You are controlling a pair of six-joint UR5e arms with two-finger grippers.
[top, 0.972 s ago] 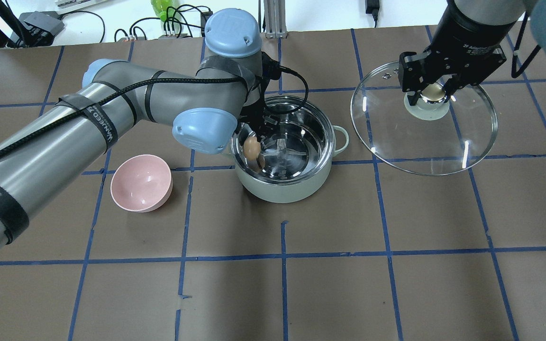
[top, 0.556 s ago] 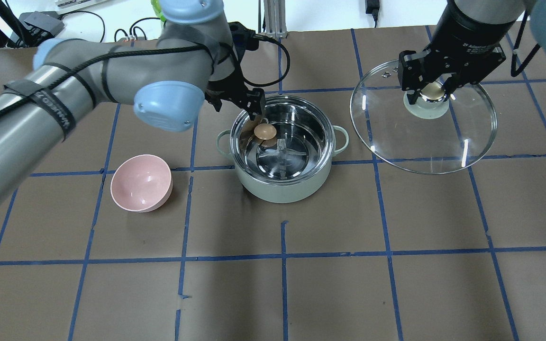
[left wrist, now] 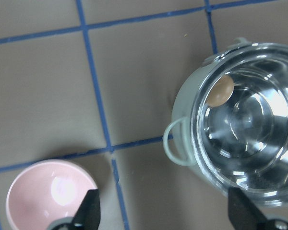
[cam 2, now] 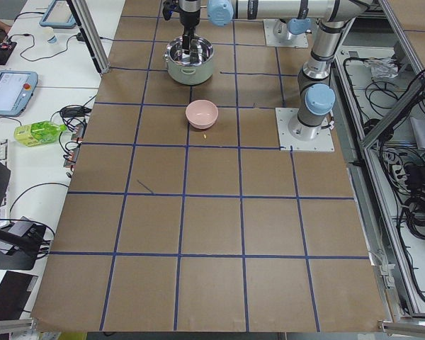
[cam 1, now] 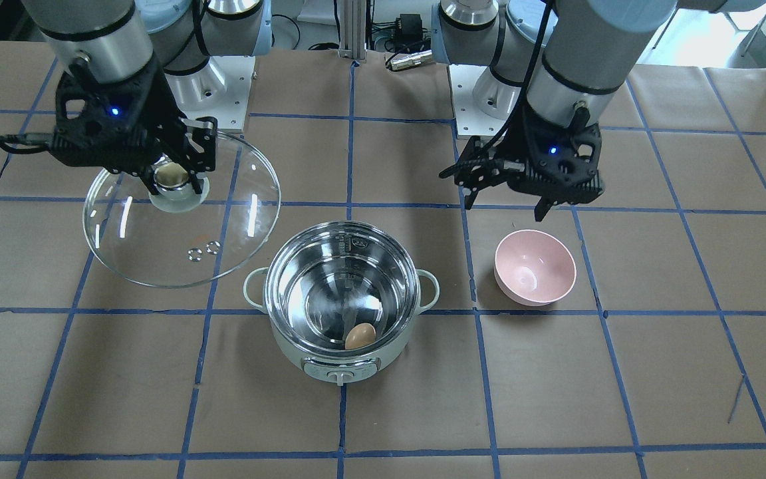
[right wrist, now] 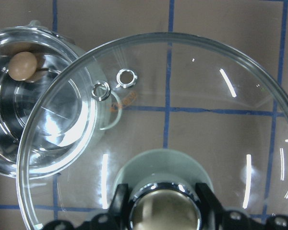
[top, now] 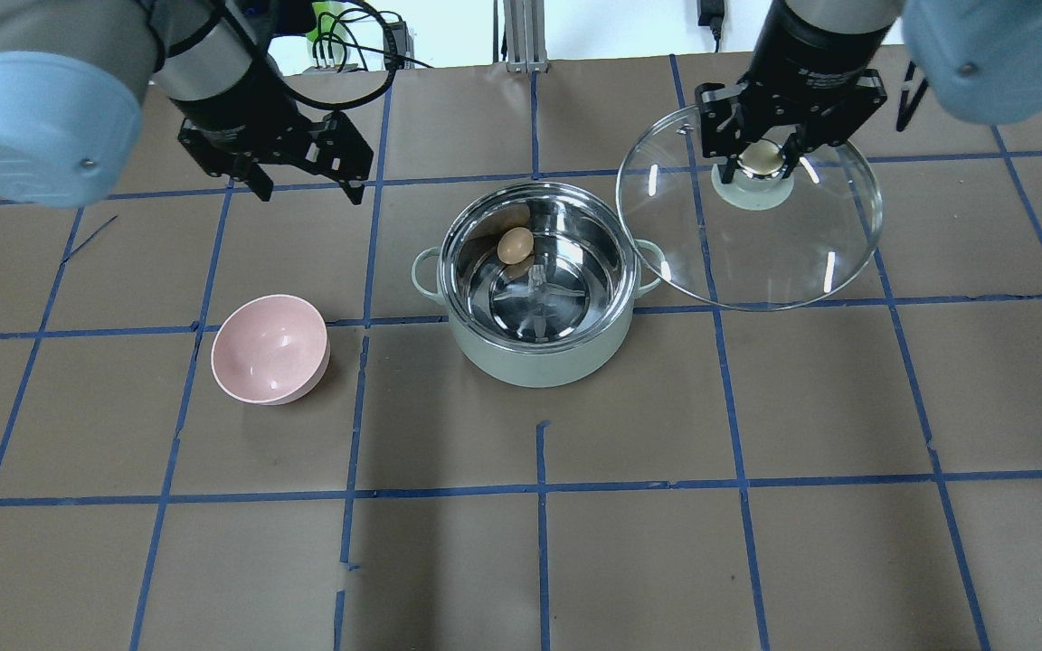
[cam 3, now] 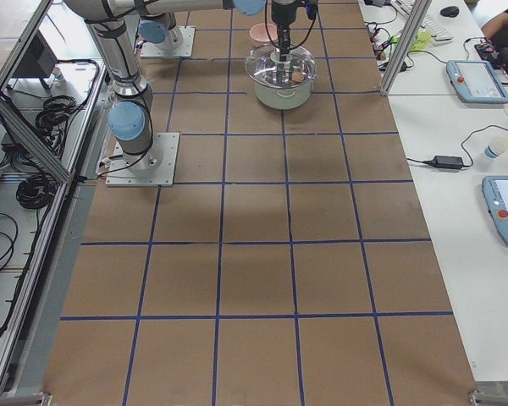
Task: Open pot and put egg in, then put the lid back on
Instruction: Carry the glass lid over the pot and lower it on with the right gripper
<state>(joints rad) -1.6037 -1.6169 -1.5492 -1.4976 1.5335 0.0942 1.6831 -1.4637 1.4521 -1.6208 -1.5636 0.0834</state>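
**Egg in the pot, lid off in the right gripper**

From my station I see the table (top: 756, 542) covered in brown paper, marked into squares by blue tape lines. The pot (top: 539, 362) stands open near the middle. The egg (top: 515, 245) lies inside on the steel floor, against the wall on the side of the control knob (cam 1: 338, 376), which faces away from the robot.

The right gripper (top: 762, 158) is clamped on the knob of the lid (top: 756, 262) and holds the glass dome on the robot's right of the pot. In the right wrist view the lid's edge overlaps the pot's rim and near handle.

The left gripper (top: 309, 193) has its fingers spread wide with nothing between them. It hangs above the table on the pot's other side, and its wrist camera looks down on both the pot and the pink bowl (top: 263, 348). The bowl sits on the paper, well apart from the pot.

Around the table I can see aluminium frame posts and the arms' grey base plates (cam 2: 306, 129). White benches alongside carry tablets, cables and a green bottle (cam 2: 37, 132).
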